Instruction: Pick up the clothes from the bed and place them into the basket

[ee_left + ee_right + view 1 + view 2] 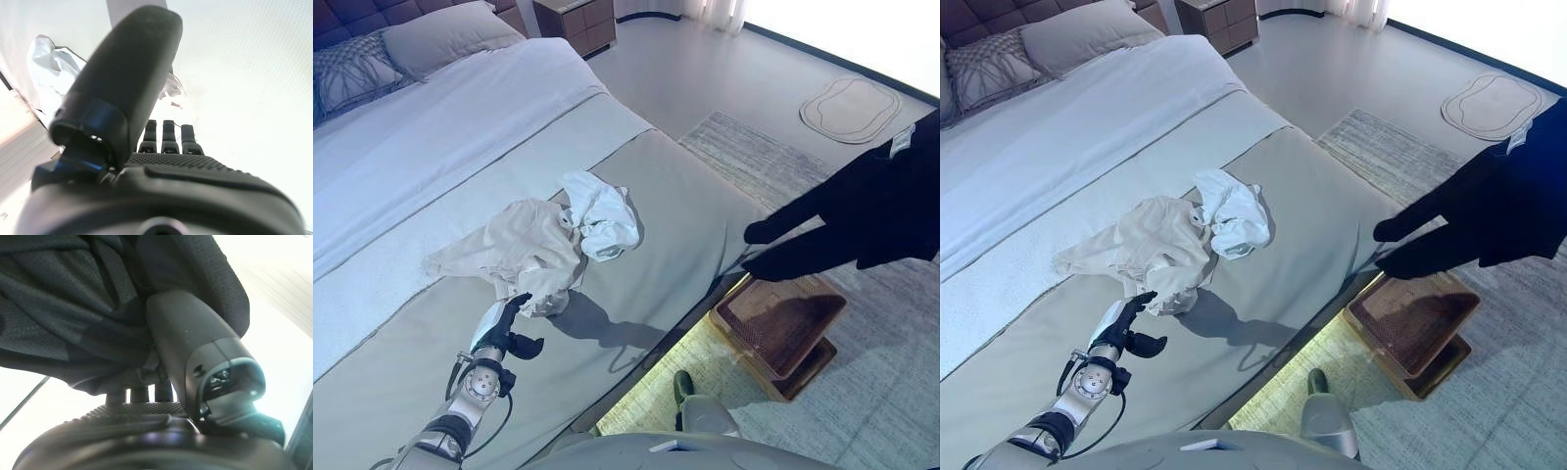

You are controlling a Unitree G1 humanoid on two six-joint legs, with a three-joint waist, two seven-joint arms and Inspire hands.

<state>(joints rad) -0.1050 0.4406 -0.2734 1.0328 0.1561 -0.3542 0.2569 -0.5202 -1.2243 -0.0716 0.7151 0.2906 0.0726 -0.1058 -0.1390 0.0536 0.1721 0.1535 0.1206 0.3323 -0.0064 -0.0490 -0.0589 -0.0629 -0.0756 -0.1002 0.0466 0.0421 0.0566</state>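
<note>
The right hand (161,382) is clutching a dark garment (862,211), fingers curled into the cloth, and it is hanging above the basket (781,323) — apparently for dropping in. The left hand (504,328) is reaching with straight fingers, its fingertips close to the beige clothes (524,250) on the bed (685,196) — the white garment (602,217) is lying just beyond.

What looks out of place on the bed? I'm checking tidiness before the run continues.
Two crumpled garments lie on the made bed: a beige garment and a white garment overlapping it. Otherwise nothing stands out.
</note>
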